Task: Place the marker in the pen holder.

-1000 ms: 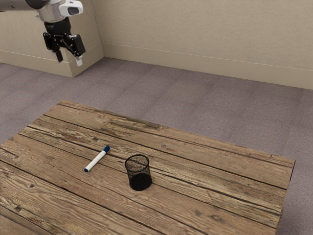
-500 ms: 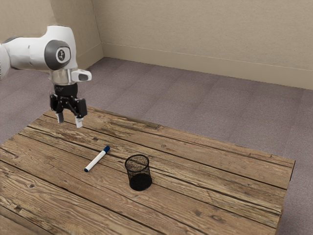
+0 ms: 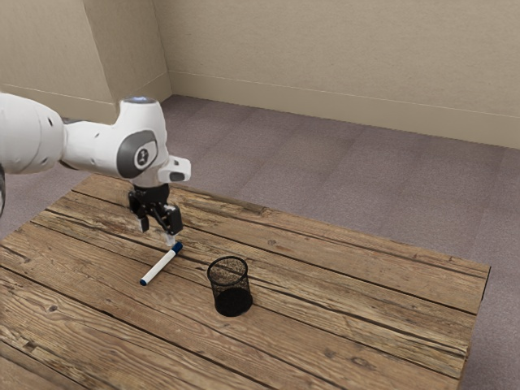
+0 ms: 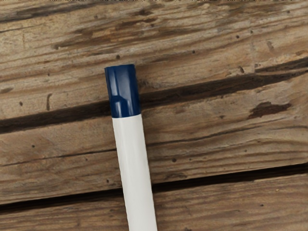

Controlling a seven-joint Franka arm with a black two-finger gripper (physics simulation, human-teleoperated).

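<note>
My gripper [image 3: 158, 235] is open above the table, over the marker's capped end and a little toward the exterior view's left, with nothing held. The marker [image 3: 160, 266] lies flat on the wood, white with a dark blue cap. In the wrist view the marker [image 4: 134, 168] shows its blue cap and part of its white body below my hand. The pen holder [image 3: 231, 288], a black mesh cup, stands upright beside the marker, toward the exterior view's right.
The plank table [image 3: 349, 317] has dark grooves between its boards. Its far edge runs behind the hand and pen holder, with carpeted floor and a beige wall beyond.
My hand has come down from high at the exterior view's upper left and moved rightward to just above the marker. Marker and pen holder have stayed put.
</note>
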